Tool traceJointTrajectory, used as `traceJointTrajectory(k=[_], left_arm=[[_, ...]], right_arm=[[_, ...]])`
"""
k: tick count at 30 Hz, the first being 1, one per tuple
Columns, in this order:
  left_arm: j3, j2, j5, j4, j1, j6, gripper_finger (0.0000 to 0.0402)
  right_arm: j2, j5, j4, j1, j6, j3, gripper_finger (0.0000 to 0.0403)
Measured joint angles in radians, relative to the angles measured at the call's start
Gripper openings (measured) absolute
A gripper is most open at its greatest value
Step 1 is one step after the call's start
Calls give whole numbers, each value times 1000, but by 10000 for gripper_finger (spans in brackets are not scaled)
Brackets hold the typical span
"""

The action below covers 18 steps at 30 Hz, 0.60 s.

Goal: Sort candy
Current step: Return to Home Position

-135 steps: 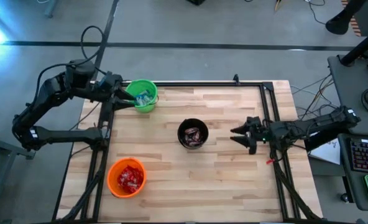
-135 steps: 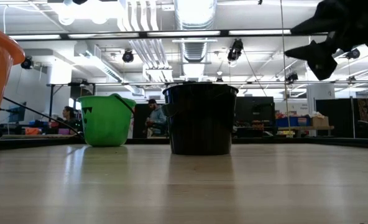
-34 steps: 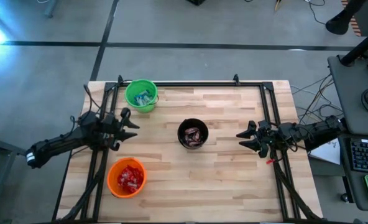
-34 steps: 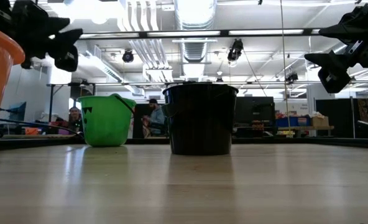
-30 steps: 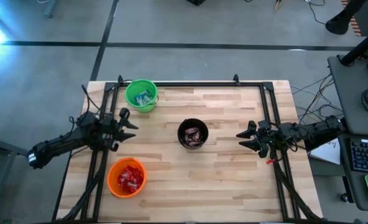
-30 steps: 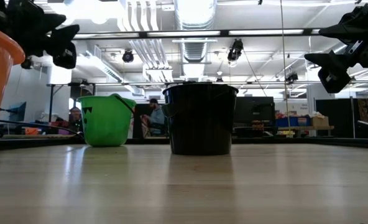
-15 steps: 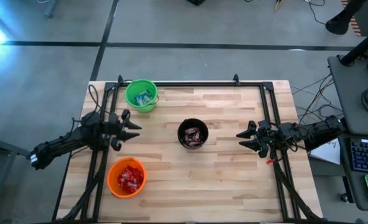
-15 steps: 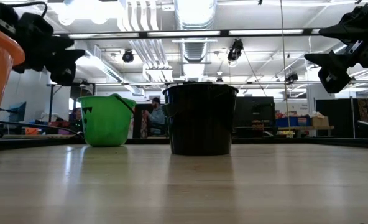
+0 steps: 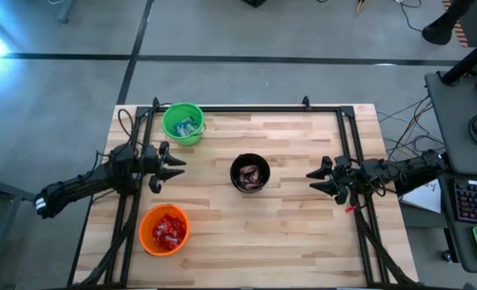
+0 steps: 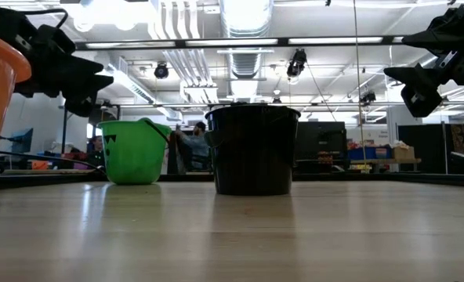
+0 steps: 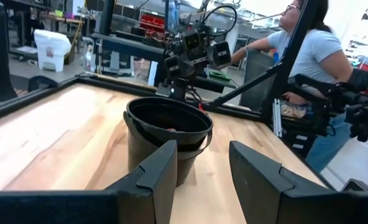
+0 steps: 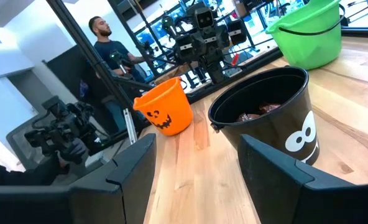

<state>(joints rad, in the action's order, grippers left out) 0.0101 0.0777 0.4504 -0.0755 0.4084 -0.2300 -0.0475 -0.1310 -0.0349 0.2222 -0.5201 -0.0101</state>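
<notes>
Three small buckets stand upright on their bases on the wooden table. The green bucket (image 9: 182, 123) near the far left corner holds blue-and-white candy (image 9: 185, 126). The black bucket (image 9: 250, 172) at the middle holds dark brown candy (image 9: 251, 174). The orange bucket (image 9: 164, 229) near the left near edge holds red candy (image 9: 167, 231). My left gripper (image 9: 176, 166) hovers open above the table's left side, between the green and orange buckets, pointing at the black bucket (image 11: 168, 140). My right gripper (image 9: 311, 180) hovers open right of the black bucket (image 12: 266, 124), pointing at it. Neither holds anything.
A black metal frame (image 9: 347, 133) runs along the far edge and both sides of the table. People (image 12: 112, 46) stand and sit in the room beyond the table. Bare wood (image 9: 279, 234) lies between the buckets and toward the near edge.
My left gripper has come down much lower over the table, staying open and empty. The right arm has shifted slightly, and the three buckets have kept still.
</notes>
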Motion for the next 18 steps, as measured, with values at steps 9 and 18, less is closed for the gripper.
traceJointTrajectory(k=[9, 18], left_arm=[[0, 0, 2, -21, 0, 3, 130], [0, 0, 3, -27, 0, -4, 130]], right_arm=[[0, 0, 0, 0, 0, 0, 215], [0, 0, 0, 0, 29, 0, 215]])
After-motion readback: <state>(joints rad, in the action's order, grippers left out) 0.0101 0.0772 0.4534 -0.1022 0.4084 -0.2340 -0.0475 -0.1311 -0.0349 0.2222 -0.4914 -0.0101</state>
